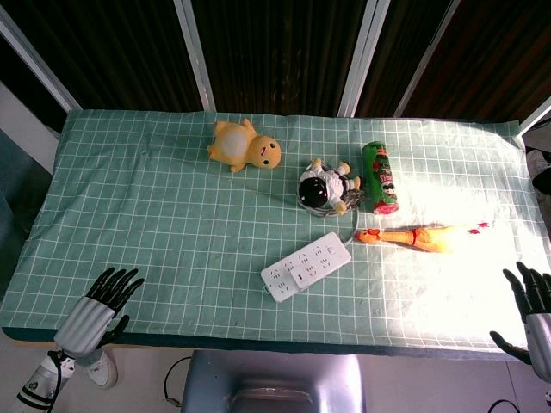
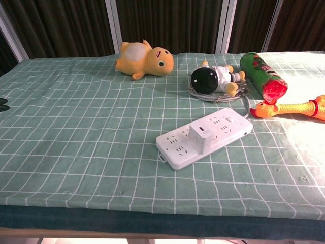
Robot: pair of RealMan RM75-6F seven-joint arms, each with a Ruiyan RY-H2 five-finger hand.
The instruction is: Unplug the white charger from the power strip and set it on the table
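Your left hand (image 1: 102, 303) and right hand (image 1: 532, 308) hung empty, fingers apart, at the near table corners, well clear. The white charger (image 2: 199, 139) sat plugged upright mid power strip (image 2: 175, 147), untouched, reachable.

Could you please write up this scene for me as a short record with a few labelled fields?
charger: white charger plugged into the power strip, mid table
left hand: left hand open, at the near left table edge, holding nothing
right hand: right hand open, at the near right edge
other items: yellow plush toy, astronaut doll, green can lying down, rubber chicken
task state: not started
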